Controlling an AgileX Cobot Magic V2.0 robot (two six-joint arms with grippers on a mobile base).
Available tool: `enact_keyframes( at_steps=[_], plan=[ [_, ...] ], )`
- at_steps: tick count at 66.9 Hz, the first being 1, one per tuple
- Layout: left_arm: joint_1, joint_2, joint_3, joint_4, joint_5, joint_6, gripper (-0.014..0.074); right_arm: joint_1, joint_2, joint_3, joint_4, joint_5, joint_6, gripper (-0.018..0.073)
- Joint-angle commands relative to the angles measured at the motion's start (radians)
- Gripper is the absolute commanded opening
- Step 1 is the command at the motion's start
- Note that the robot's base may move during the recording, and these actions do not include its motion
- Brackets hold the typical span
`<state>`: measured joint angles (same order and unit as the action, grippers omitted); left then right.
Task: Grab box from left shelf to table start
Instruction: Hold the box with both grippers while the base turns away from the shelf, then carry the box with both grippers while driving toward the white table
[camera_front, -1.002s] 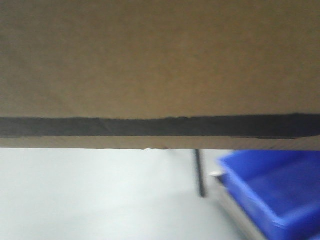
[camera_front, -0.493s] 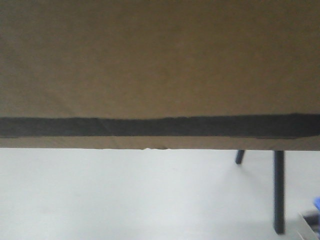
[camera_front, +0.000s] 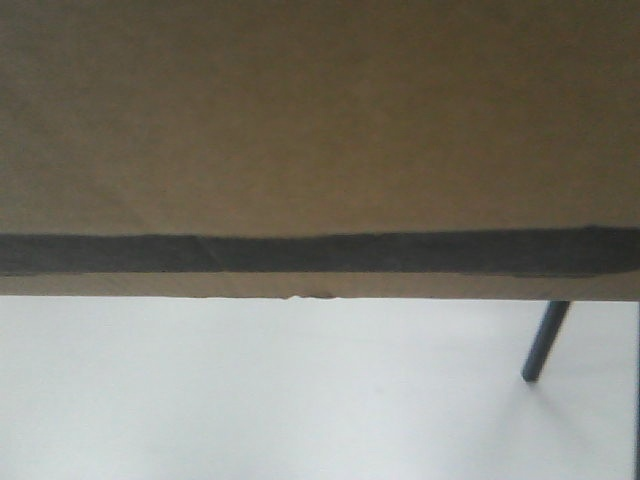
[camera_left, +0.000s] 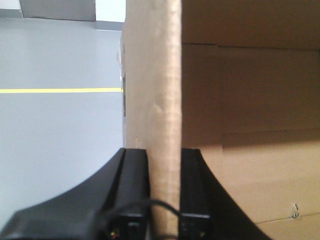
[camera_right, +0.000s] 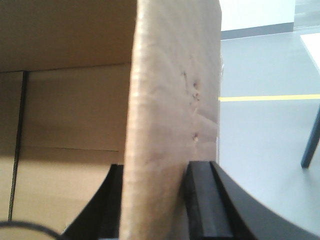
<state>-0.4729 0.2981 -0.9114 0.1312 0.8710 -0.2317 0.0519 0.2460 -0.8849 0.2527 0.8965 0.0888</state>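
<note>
Floor (camera_left: 55, 130): pale grey, crossed by a yellow line (camera_left: 60, 90); one dark slanted leg (camera_front: 545, 340) at the right of the front view; no shelf in sight, but a bit of pale table top at the right of the right wrist view.
Box (camera_front: 320, 130): resting on nothing, carried between both arms, filling the upper front view.
Left hand (camera_left: 164, 152): clamped on the box's upright left wall, one pad inside, one outside.
Right hand (camera_right: 157, 167): clamped likewise on the right wall.
Key relation: the long axis runs from hand to hand, with neither arm nearer; setting it down probably needs both arms to lower level.
</note>
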Motion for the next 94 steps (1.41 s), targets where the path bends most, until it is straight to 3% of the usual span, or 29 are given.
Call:
enact_keyframes(
  at_steps=[1, 94],
  plan=[
    [-0.006, -0.002, -0.042, 0.019, -0.203, -0.015, -0.0094, -0.006, 0.019, -0.031, -0.071, -0.146, 0.015, 0.0057],
    [-0.006, -0.002, -0.042, 0.019, -0.203, -0.015, -0.0099, -0.006, 0.020, -0.031, -0.071, -0.146, 0.015, 0.0057]
  ],
)
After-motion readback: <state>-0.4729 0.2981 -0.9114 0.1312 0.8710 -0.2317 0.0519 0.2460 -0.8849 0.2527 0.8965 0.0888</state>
